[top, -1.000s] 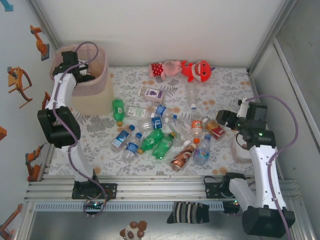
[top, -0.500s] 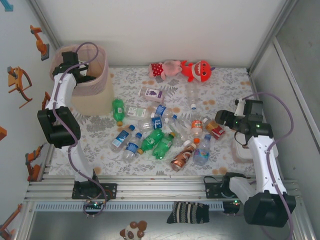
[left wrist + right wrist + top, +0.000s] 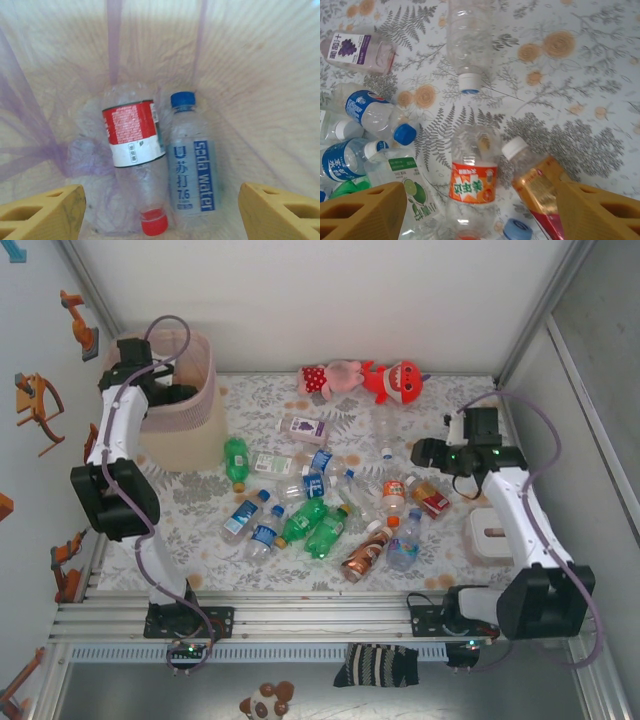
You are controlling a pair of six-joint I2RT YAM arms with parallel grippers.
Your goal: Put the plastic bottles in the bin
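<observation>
While the left end effector [image 3: 161, 214] gapes, the bin [image 3: 260, 75] holds two bottles [image 3: 192, 170].

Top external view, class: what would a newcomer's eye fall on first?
First, the jumble of small plastic bottles, clear, green and brown, strewn across the middle of the floral tablecloth. Next, the red and pink plush toys at the far edge, and the tall pink mesh-patterned bin at far left, where a red-labelled clear bottle and a blue-capped soda-water bottle lie side by side on its bottom.
</observation>
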